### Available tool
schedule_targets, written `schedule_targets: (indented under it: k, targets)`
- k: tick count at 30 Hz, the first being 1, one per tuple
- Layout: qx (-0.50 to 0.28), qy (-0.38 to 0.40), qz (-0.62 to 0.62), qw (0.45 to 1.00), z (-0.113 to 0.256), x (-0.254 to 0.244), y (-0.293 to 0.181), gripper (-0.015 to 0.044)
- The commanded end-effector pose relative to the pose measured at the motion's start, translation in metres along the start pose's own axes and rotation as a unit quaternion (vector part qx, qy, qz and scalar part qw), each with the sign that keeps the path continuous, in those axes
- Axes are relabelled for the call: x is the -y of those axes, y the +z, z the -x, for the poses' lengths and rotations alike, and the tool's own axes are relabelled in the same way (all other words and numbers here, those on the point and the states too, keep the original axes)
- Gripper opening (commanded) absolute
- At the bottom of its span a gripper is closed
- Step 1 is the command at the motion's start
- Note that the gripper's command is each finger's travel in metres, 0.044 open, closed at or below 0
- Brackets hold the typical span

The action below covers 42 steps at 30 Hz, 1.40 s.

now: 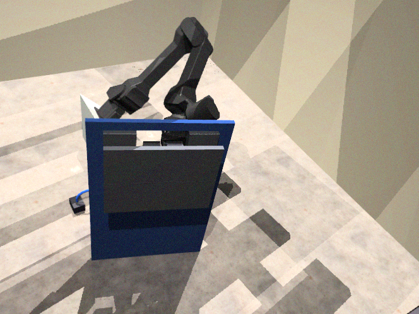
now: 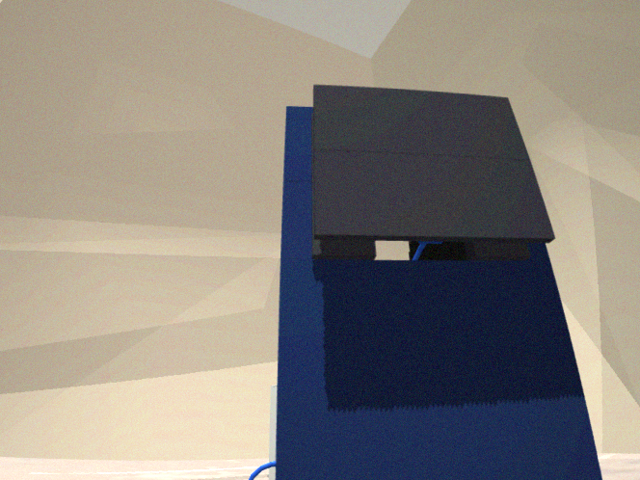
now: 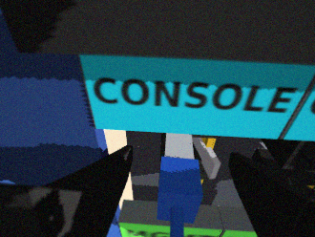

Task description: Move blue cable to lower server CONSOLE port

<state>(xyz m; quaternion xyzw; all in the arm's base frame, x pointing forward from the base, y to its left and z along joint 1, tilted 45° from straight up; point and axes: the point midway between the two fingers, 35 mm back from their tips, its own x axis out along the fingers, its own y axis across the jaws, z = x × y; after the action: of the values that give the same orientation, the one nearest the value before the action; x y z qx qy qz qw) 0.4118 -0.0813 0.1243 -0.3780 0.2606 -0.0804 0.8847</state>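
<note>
Plug point(image 3: 179, 183) sits between spread fingers of the end effector point(image 3: 180, 155); panel hides its seating from above.

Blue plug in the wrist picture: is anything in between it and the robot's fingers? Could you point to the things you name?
Nothing visible stands between the blue plug point(image 3: 179, 186) and the open gripper's fingertips; one finger is on each side, with a gap. The plug sits below the CONSOLE label point(image 3: 191, 102).

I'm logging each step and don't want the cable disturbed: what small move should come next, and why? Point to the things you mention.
Probably a short, straight retreat away from the port, jaws kept open. The jaws stand apart, one on each side of the blue plug point(image 3: 178, 186) with gaps between, and the plug sits below the CONSOLE label point(image 3: 191, 102). Whether it has clicked in, I can't tell.
</note>
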Motion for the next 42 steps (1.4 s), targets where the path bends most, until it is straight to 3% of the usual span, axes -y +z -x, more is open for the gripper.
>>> schedule_targets:
  k: [1, 2, 42]
  targets:
    - [0.000, 0.000, 0.000, 1.000, 0.000, 0.000, 0.000, 0.0420]
    - [0.000, 0.000, 0.000, 1.000, 0.002, 0.000, -0.001, 0.0440]
    - [-0.001, 0.000, 0.000, 1.000, 0.025, 0.013, -0.003, 0.0440]
